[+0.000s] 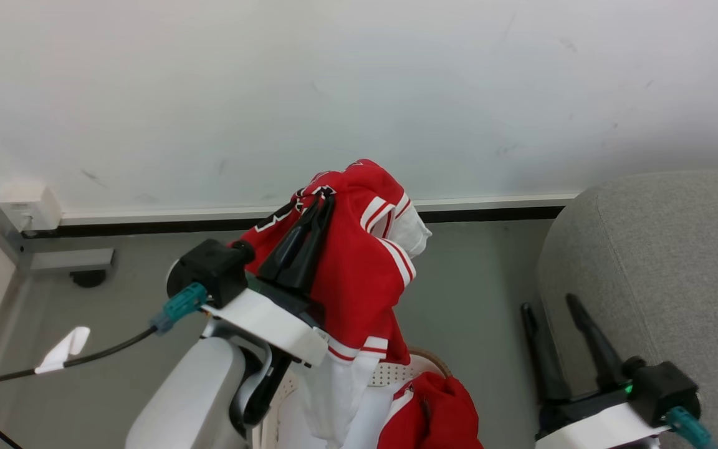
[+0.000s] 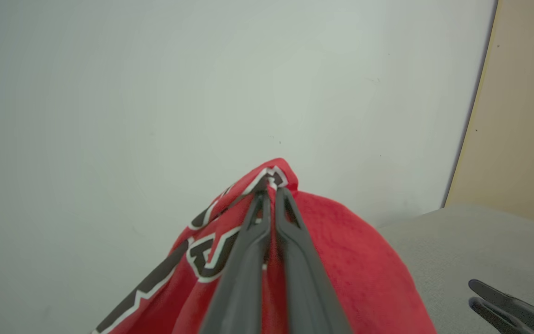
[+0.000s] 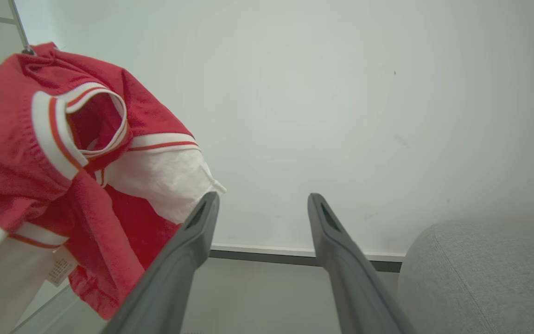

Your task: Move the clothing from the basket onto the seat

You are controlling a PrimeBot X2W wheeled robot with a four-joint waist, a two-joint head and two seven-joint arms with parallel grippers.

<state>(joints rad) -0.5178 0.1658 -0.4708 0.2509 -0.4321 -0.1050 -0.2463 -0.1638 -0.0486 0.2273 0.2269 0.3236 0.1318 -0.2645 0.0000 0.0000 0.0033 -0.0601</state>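
My left gripper (image 1: 325,198) is shut on the red jersey (image 1: 359,268), pinching it near the black-and-white number and holding it up so that it hangs down over the basket (image 1: 396,373). From the left wrist, the left gripper (image 2: 270,188) grips a fold of the jersey (image 2: 355,250). A second red garment, the shorts (image 1: 437,411), lies in the basket at the bottom. At the lower right my right gripper (image 1: 549,304) stands open beside the grey seat (image 1: 664,249), holding nothing. The right wrist view shows this gripper (image 3: 262,202) with the jersey (image 3: 40,157) hanging at the left.
A white wall (image 1: 359,87) with a dark baseboard (image 1: 147,226) runs behind. Grey floor (image 1: 477,293) lies between the basket and the seat. At the far left, a black cable with a white tag (image 1: 63,349) trails from my left wrist.
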